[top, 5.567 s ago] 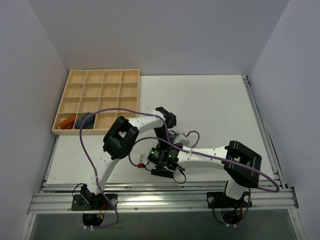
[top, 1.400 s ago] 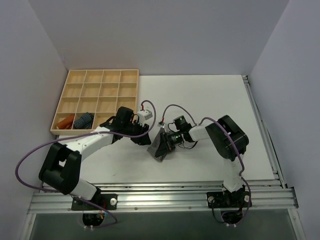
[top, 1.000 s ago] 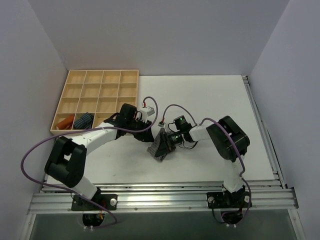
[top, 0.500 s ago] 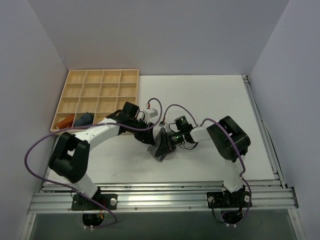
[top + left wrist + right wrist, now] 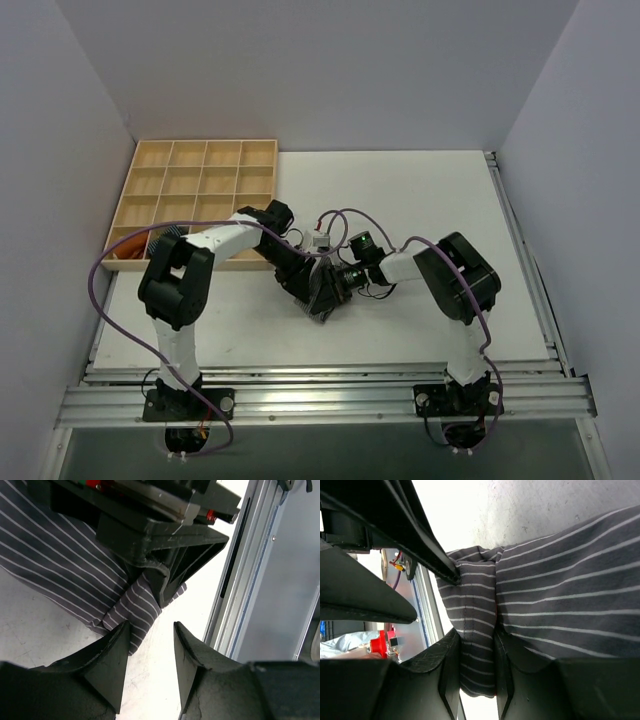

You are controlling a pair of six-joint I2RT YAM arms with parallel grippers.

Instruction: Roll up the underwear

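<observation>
The underwear (image 5: 322, 294) is a dark grey cloth with thin white stripes, lying bunched on the white table at mid-front. My right gripper (image 5: 339, 279) lies low at its right edge. In the right wrist view this gripper (image 5: 476, 636) is shut on a folded ridge of the underwear (image 5: 560, 580). My left gripper (image 5: 300, 280) is at the cloth's left side. Seen from the left wrist, it (image 5: 150, 628) is open just off a corner of the underwear (image 5: 60, 565), with bare table between its fingers. The right gripper's black fingers (image 5: 165, 555) press the cloth right ahead.
A wooden compartment tray (image 5: 200, 170) stands at the back left, with an orange cloth (image 5: 125, 250) in its near-left cell. The left arm's elbow (image 5: 178, 285) hangs over the table's left part. An aluminium rail (image 5: 320, 400) runs along the near edge.
My left arm has moved slightly right, closer in to the underwear, and its elbow has drawn in. The right gripper has kept its hold in place.
</observation>
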